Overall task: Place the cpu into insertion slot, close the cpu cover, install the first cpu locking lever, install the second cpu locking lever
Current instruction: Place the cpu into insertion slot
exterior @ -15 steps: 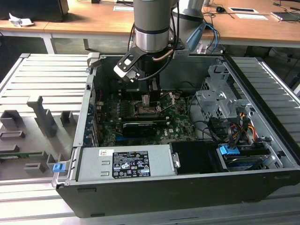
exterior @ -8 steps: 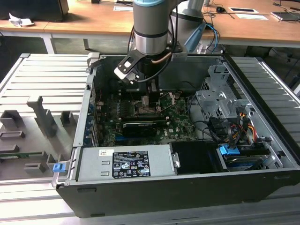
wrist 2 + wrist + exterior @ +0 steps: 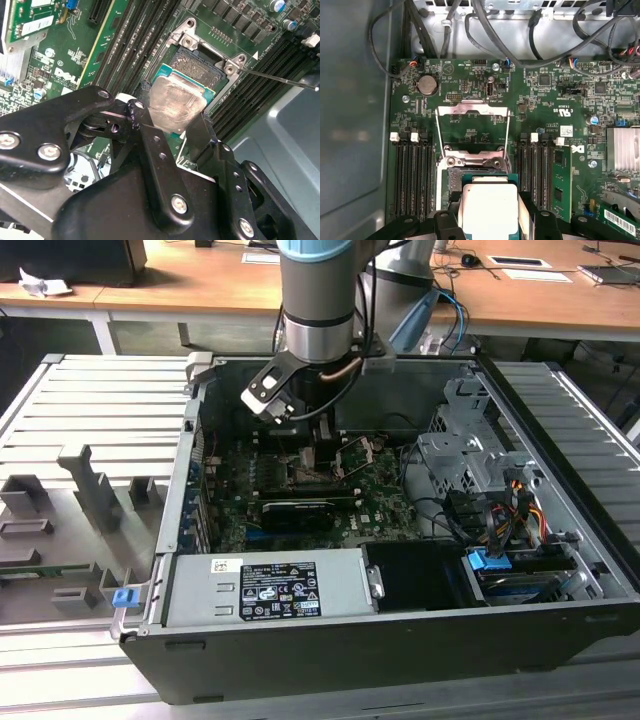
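Note:
My gripper [image 3: 172, 120] is shut on the cpu [image 3: 175, 102], a grey square chip on a green board, pinched by two opposite edges between black fingers [image 3: 150, 135]. The cpu hangs tilted just above the insertion slot [image 3: 200, 62] and overlaps its near part; the dark contact field beyond stays uncovered. In the first wrist view the cpu [image 3: 487, 205] sits between the fingers [image 3: 447, 220] at the edge of the insertion slot [image 3: 455, 180]. The cpu cover [image 3: 472, 109] is swung open, away from the slot. A thin locking lever [image 3: 280, 80] sticks out sideways. In the exterior view the gripper [image 3: 312, 450] reaches down inside the computer case.
Black memory slots [image 3: 412, 175] flank the socket on both sides. Cables [image 3: 485, 35] hang along the back of the board and a finned heat sink [image 3: 622, 147] stands to one side. The grey case wall [image 3: 350, 125] is close. A power supply [image 3: 270, 590] and drive cage [image 3: 470, 460] crowd the case.

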